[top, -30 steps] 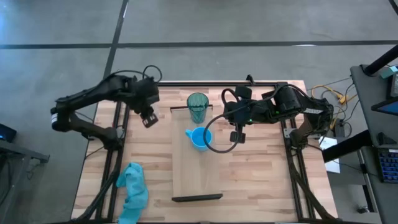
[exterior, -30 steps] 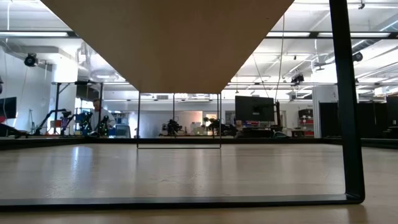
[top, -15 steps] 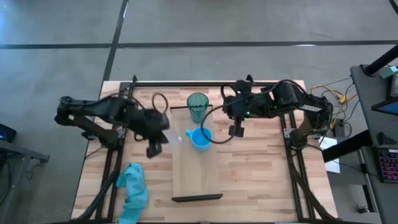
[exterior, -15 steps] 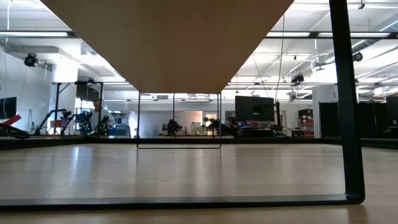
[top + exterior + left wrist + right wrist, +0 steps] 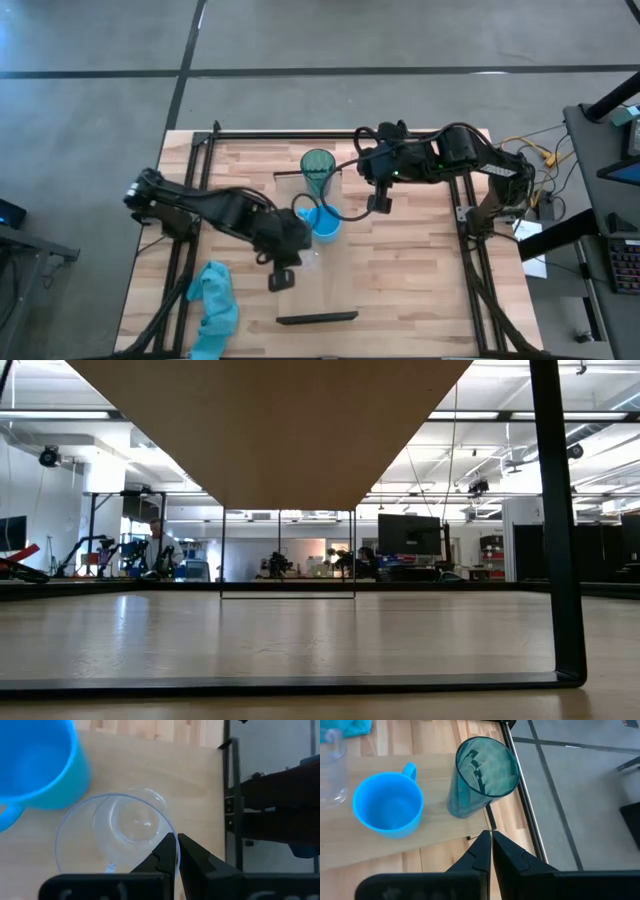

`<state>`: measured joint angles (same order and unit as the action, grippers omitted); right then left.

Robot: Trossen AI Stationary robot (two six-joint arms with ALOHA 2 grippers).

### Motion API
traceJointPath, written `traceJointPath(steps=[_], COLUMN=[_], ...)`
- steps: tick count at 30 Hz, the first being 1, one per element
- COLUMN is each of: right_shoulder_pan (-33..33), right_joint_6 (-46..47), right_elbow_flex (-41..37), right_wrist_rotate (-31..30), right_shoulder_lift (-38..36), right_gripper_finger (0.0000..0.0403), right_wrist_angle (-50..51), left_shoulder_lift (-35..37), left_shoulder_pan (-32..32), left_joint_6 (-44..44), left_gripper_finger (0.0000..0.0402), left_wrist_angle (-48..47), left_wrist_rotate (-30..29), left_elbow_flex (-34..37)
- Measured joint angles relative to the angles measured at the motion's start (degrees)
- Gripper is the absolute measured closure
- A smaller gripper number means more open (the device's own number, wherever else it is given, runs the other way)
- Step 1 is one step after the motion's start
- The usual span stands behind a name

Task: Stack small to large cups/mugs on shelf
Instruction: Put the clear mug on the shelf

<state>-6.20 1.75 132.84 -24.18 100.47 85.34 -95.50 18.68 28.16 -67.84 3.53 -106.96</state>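
The left gripper is seen over the shelf, just beside the blue mug, and its fingers are pressed together on the rim of the clear cup, one finger inside the wall and one outside, as the left wrist view shows. The cup is held by a thin edge only, so a slip or a crushed wall is judged possible if the cup is swung or tilted. Whether the cup's base rests on the board or is lifted cannot be told. The mug stands on the shelf near its middle, touching or almost touching the cup in the left wrist view; a sideways move of the left arm is judged likely to knock the mug or shift it. The teal tumbler stands upright at the far end of the shelf, just beyond the mug, and is tall and light, so a brush from either arm could topple it. The right gripper hangs beside the tumbler with its fingers closed on nothing. With both arms near the same three vessels, a clash is judged a risk.
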Motion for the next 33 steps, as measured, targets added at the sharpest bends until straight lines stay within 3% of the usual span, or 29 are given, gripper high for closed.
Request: traceJointPath(steps=[8, 14, 33], right_shoulder_pan=[0.0, -0.2, -0.2], right_joint_6=[-1.8, -1.8, -3.8], right_elbow_flex=[0.0, 0.0, -0.9], right_wrist_rotate=[0.1, 0.7, 3.8], right_shoulder_lift=[-0.1, -2.1, -6.9], right_gripper_finger=[0.0394, 0.0394, 0.0394], right_wrist_angle=[2.8, 4.6, 4.7], left_shoulder_lift=[-7.8, -11.4, -14.4], left_shoulder_pan=[2.1, 3.6, 4.6], left_joint_6=[0.4, 6.1, 9.2], left_gripper_finger=[0.0402, 0.0402, 0.0402], left_wrist_angle=[-0.1, -0.6, -0.2], left_wrist_rotate=[-0.2, -1.0, -3.8], left_elbow_flex=[-9.2, -12.6, -12.8])
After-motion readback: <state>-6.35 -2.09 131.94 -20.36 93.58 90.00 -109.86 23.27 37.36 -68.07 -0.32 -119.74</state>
